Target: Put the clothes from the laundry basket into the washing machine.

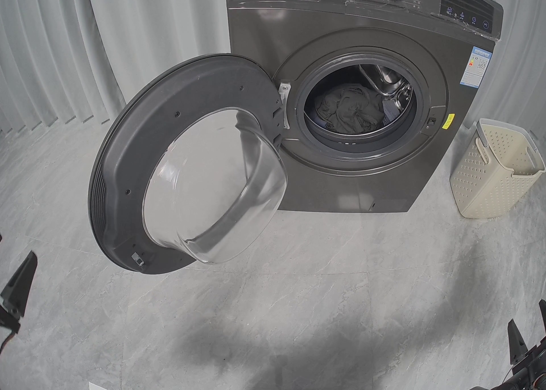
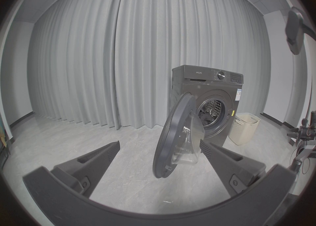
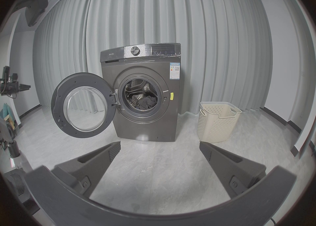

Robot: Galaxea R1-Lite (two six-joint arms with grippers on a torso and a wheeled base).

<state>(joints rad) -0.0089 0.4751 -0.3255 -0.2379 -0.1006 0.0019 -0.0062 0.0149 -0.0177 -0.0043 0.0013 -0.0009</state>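
Left gripper (image 2: 159, 143) released, both fingers spread wide, nothing between them; right gripper (image 3: 160, 143) the same, wide apart and empty. Both cut off at the lower corners of the head view. Held low and level over the pale marbled floor (image 1: 318, 306), pointing forward, well apart from each other.

Well ahead of both grippers, a dark grey front-loading washing machine (image 1: 341, 192). Inside its drum, a crumpled heap of dark clothes (image 1: 348, 108) — separate pieces hard to tell apart, lower part hidden behind the drum's rim. Round door (image 1: 170, 101) swung fully open toward the left gripper's side, clear bowl-shaped window bulging out. From the left gripper, door seen nearly edge-on and covering part of the drum opening. From the right gripper, an open line to the drum.

Farther toward the right gripper's side, near the machine, a cream perforated laundry basket (image 1: 495, 175) upright on the floor — bottom of its inside hidden by its near wall. Grey pleated curtain (image 1: 142, 21) behind everything.
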